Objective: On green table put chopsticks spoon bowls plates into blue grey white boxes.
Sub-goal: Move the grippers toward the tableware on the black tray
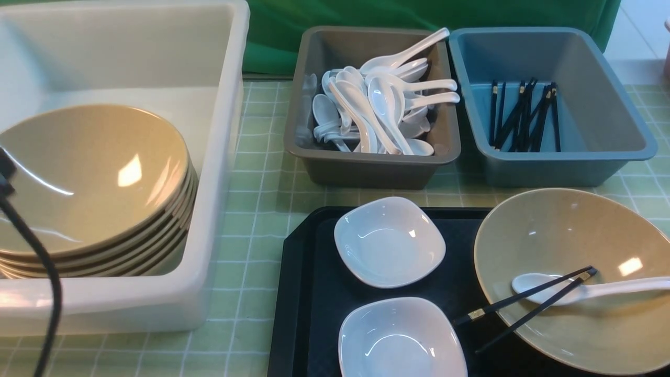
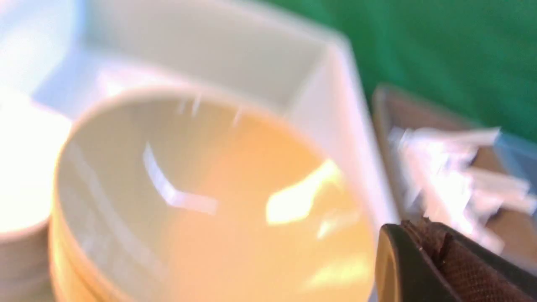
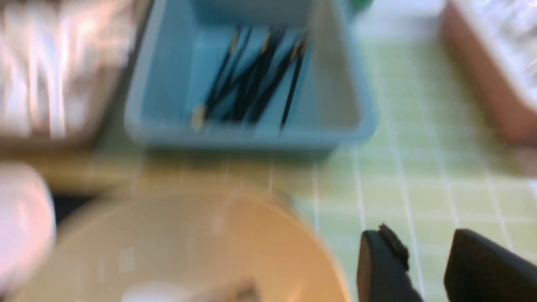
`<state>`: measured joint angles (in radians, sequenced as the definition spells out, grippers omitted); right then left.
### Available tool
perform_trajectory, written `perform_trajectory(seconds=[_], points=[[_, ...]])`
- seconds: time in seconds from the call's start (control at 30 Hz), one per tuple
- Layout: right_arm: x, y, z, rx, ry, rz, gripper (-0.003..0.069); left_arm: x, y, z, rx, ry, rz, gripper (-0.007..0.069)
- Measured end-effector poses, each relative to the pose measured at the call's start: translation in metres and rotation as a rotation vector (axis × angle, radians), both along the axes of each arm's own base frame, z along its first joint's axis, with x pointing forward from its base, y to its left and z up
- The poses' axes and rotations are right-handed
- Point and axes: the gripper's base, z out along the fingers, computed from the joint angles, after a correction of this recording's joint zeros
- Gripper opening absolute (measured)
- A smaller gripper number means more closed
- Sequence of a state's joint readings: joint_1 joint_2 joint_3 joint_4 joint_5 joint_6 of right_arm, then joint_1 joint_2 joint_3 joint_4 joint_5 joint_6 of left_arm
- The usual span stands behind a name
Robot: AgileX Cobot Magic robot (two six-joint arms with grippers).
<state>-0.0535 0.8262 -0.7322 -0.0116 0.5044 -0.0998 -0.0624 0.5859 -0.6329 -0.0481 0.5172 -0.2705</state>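
Green-checked table: bears all the pieces listed here for you.

White box, far left: holds a stack of large tan bowls, nested and tilted. Your left wrist view also shows a white piece beside the stack, too blurred for you to name.

Grey-brown box, far side, middle: holds a heap of white spoons, several handles reaching over its right rim.

Blue box, far right, just beside the grey-brown one: holds a loose bundle of black chopsticks, one end of the bundle leaning toward the box's near wall.

Black tray, near side, middle to right: carries two small white bowls, set one nearer you than the other, and to their right a large tan bowl.

In that large bowl: one white spoon, its handle pointing right, and a pair of black chopsticks, laid across the spoon and out over the bowl's left rim, their ends meeting at the right.

Left gripper: fingers clenched together, nothing between them that you can see.

Right gripper: fingers released, a gap between the tips, with the tablecloth showing through; no piece in its grasp.
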Motion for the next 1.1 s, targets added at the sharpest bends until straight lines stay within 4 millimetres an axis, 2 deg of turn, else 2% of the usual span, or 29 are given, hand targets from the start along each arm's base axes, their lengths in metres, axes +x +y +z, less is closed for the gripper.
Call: perform_trajectory(seconds=[0.1, 0.2, 0.3, 0.33, 0.43, 0.63, 0.8, 1.0, 1.1], points=[[0.007, 0.011, -0.020, -0.093, 0.220, 0.179, 0.0236, -0.003, -0.006, -0.004, 0.037, 0.050, -0.076, -0.0002], [0.014, 0.026, -0.031, -0.144, 0.381, 0.377, 0.0236, -0.005, -0.019, -0.004, 0.046, 0.046, -0.216, -0.0002], [0.020, 0.037, -0.039, -0.241, 0.444, 0.582, 0.0236, -0.009, -0.031, -0.003, 0.039, 0.025, -0.338, -0.0002], [0.023, 0.045, -0.046, -0.334, 0.476, 0.755, 0.0236, -0.011, -0.038, -0.002, 0.033, 0.012, -0.415, -0.0002], [0.027, 0.059, -0.058, -0.450, 0.506, 0.992, 0.0252, -0.018, -0.051, 0.001, 0.048, -0.023, -0.577, -0.0002], [0.036, 0.081, -0.062, -0.553, 0.469, 1.189, 0.0344, -0.028, -0.062, -0.001, 0.131, -0.048, -0.765, -0.0002], [0.053, 0.094, -0.069, -0.621, 0.398, 1.249, 0.0449, -0.029, -0.063, -0.002, 0.157, -0.048, -0.790, -0.0002], [0.069, 0.100, -0.094, -0.645, 0.451, 1.316, 0.0474, -0.029, -0.063, -0.002, 0.158, -0.050, -0.792, -0.0002], [0.075, 0.102, -0.099, -0.655, 0.439, 1.313, 0.0474, -0.029, -0.063, -0.002, 0.158, -0.050, -0.792, -0.0002]])
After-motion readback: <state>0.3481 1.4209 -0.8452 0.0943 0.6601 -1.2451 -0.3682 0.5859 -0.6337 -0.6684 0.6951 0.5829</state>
